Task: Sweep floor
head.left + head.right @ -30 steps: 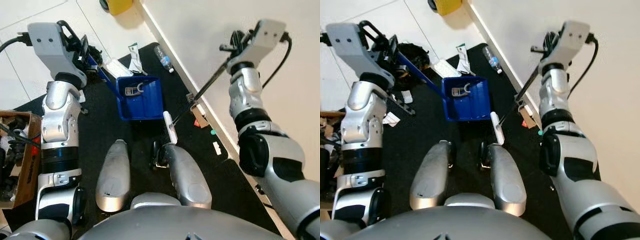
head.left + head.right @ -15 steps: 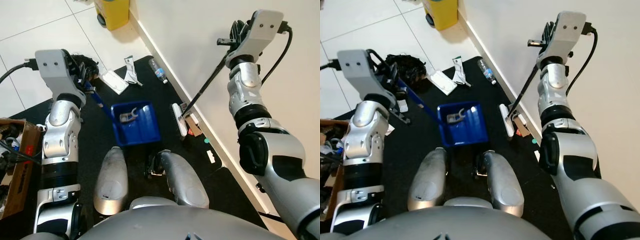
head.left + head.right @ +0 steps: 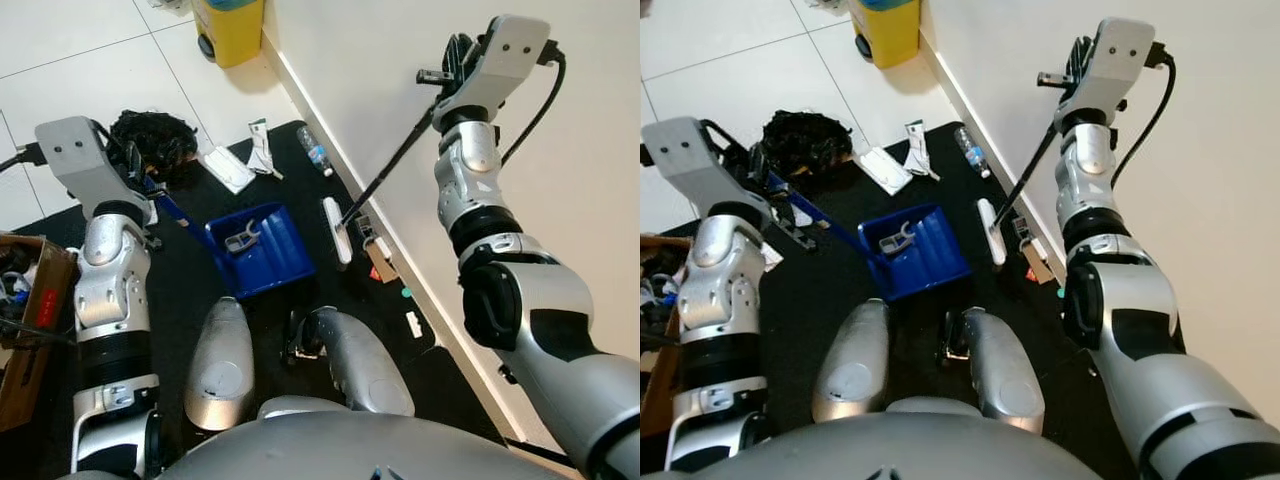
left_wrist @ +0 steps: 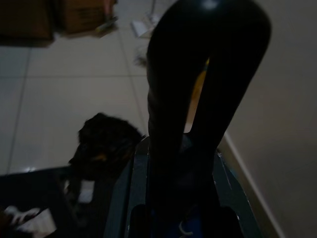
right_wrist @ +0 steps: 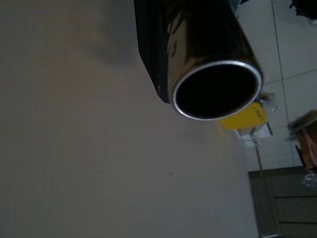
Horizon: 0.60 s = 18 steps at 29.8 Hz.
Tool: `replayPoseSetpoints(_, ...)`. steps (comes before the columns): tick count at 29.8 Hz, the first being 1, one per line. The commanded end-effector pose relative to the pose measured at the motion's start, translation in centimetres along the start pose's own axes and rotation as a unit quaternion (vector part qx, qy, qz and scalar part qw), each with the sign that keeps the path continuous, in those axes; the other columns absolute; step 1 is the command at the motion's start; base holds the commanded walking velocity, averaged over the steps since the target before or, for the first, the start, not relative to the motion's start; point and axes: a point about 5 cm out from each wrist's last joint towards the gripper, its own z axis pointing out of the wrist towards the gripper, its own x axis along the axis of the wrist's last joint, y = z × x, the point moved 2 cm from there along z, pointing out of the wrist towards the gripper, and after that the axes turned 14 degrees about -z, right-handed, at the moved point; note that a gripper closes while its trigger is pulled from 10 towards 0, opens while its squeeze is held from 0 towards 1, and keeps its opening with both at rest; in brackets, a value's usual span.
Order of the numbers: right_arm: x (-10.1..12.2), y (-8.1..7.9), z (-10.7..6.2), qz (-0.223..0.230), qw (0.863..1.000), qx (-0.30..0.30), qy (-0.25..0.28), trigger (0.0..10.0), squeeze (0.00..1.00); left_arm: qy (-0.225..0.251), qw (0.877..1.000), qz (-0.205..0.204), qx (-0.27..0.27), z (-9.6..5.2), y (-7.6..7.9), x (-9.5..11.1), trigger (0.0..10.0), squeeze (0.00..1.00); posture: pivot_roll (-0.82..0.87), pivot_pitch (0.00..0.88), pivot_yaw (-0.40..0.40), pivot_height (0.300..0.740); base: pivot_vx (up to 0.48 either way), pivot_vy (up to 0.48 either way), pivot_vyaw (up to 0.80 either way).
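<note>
1. Left pincer (image 3: 135,172) is clenched on the blue dustpan (image 3: 262,250) handle; the pan rests mid-mat.
2. Right pincer (image 3: 455,72) grasps the broom (image 3: 337,229), its head just right of the pan, long axis along the wall-side mat edge.

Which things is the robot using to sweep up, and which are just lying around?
For sweeping:
- blue plastic dustpan, in the left gripper
- black-handled broom with a white head, in the right gripper
- litter: clear plastic bottle, white wrappers

Just lying about:
- yellow bin
- brown cardboard box
- black crumpled bag
</note>
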Motion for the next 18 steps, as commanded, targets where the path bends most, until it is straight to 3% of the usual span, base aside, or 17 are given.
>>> replayPoseSetpoints(1, -0.6, 0.3, -0.4, -0.01, 1.0, 0.0, -0.004, 10.0, 0.0, 0.017, 0.999, -0.004, -0.031, 0.2, 1.7, 0.0, 10.0, 0.0, 0.35, 0.0, -0.157, 0.74, 0.0, 0.0, 0.0)
replayPoseSetpoints(9, -1.6, 1.1, -1.0, -0.015, 1.0, -0.015, -0.019, 10.0, 0.0, 0.019, 0.998, 0.02, -0.048, 0.7, 1.9, 0.2, 10.0, 0.0, 0.33, 0.0, -0.119, 0.74, 0.0, 0.0, 0.0)
replayPoseSetpoints(15, -1.9, 2.0, -1.3, -0.013, 0.999, -0.043, -0.02, 10.0, 0.0, 0.026, 0.996, 0.05, -0.071, 2.2, 2.4, 1.4, 10.0, 0.0, 0.31, 0.0, -0.061, 0.74, 0.0, 0.0, 0.0)
replayPoseSetpoints(18, -2.2, 2.3, -1.7, -0.014, 0.998, -0.061, -0.017, 10.0, 0.0, 0.032, 0.992, 0.06, -0.102, 3.2, 3.5, 2.3, 10.0, 0.0, 0.28, 0.0, -0.006, 0.74, 0.0, 0.0, 0.0)
